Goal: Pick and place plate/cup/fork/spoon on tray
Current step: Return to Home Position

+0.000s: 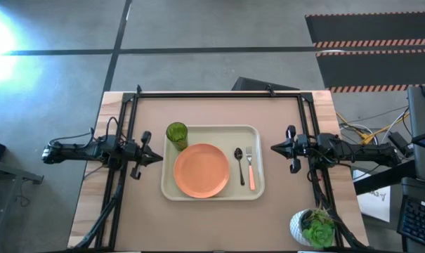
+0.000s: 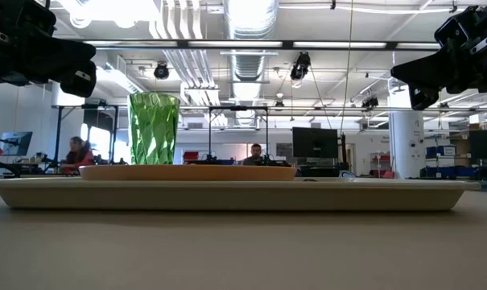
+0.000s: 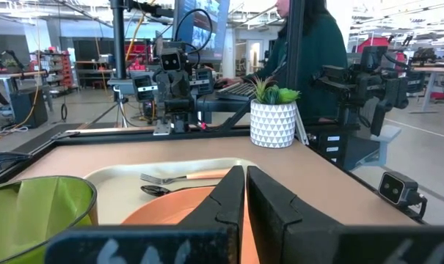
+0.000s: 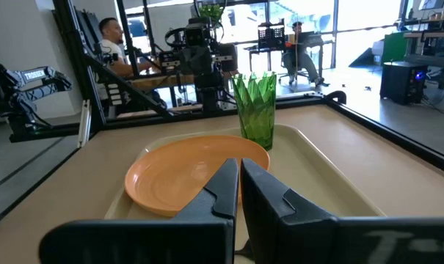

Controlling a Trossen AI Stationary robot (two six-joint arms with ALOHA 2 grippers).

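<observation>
The cream tray point(image 1: 168, 188) lies at the table's middle. On it rest the orange plate point(image 1: 201, 170), the green cup point(image 1: 176, 134) upright at its far left corner, the dark spoon point(image 1: 239, 163) and the orange-handled fork point(image 1: 250, 169) side by side on its right part. My left gripper point(image 1: 158, 157) is shut and empty, left of the tray and above the table. My right gripper point(image 1: 275, 148) is shut and empty, right of the tray. The plate point(image 4: 192, 172) and cup point(image 4: 255, 108) show in the right wrist view, the fork point(image 3: 179, 177) and spoon point(image 3: 163, 190) in the left wrist view.
A white pot with a green plant point(image 1: 312, 227) stands at the table's near right corner. Black frame rails point(image 1: 219, 93) run along the far edge and both sides. People sit in the room beyond the table point(image 2: 256, 153).
</observation>
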